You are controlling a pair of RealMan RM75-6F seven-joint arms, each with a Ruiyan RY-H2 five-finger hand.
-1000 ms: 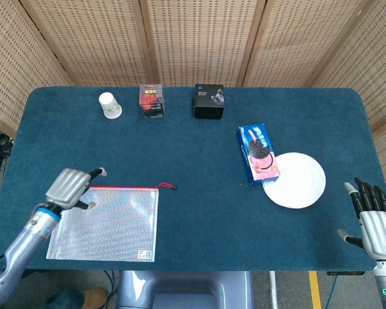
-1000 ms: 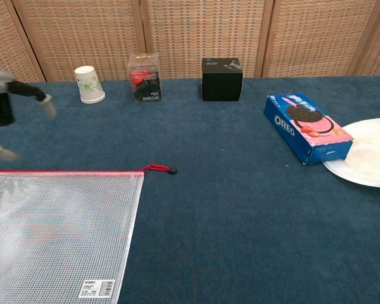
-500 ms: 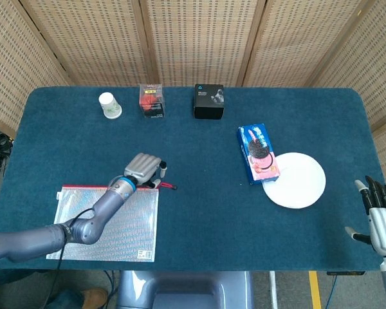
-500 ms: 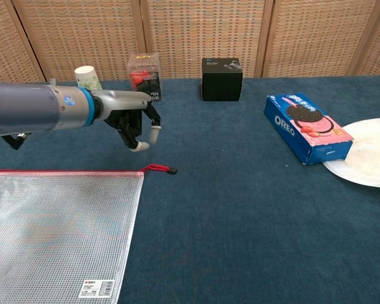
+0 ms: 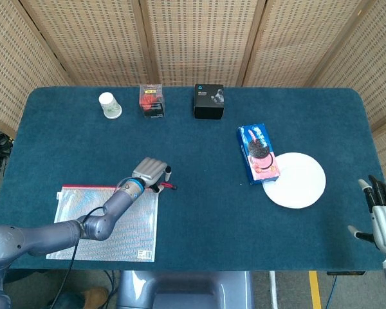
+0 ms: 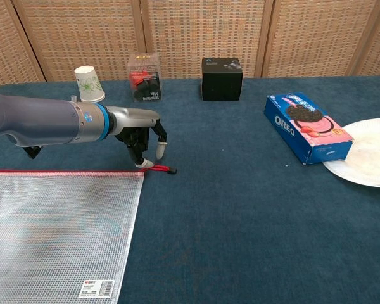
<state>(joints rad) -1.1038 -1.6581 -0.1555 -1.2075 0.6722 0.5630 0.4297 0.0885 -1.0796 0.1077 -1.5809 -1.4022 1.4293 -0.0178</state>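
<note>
A: From the head view, where is the left robot hand (image 5: 150, 172)?

B: Low over the blue tabletop (image 5: 199, 219), at the top right corner of the mesh zipper pouch (image 5: 106, 222), its fingers curled down toward the red zipper pull (image 5: 167, 187). Judging by that spot, it is there for the pull, since that is the pouch's only handle. The pouch lies flat near the front edge and looks to have nothing in it.

A: And the right robot hand (image 5: 384, 215)?

B: At the far right edge, fingers spread upright, holding nothing, well apart from everything.

A: Other containers?

B: 1 Oreo box (image 5: 258, 152) rests partly on the rim of a white plate (image 5: 302, 183); the plate carries nothing else. 1 paper cup (image 5: 109, 105) stands upside down at the back, beside a clear box of red items (image 5: 152, 101) and a black box (image 5: 208, 102).

A: Does the chest view settle the grip?

B: Nearly. The left robot hand (image 6: 142, 136) has 1 fingertip (image 6: 141, 163) down at the pull's root, right on the zipper pull (image 6: 161, 169), the others hanging loose above. I cannot tell whether it pinches the pull or only touches it. The pouch (image 6: 57, 234) is zipped along its red edge. The right robot hand does not show here.
</note>
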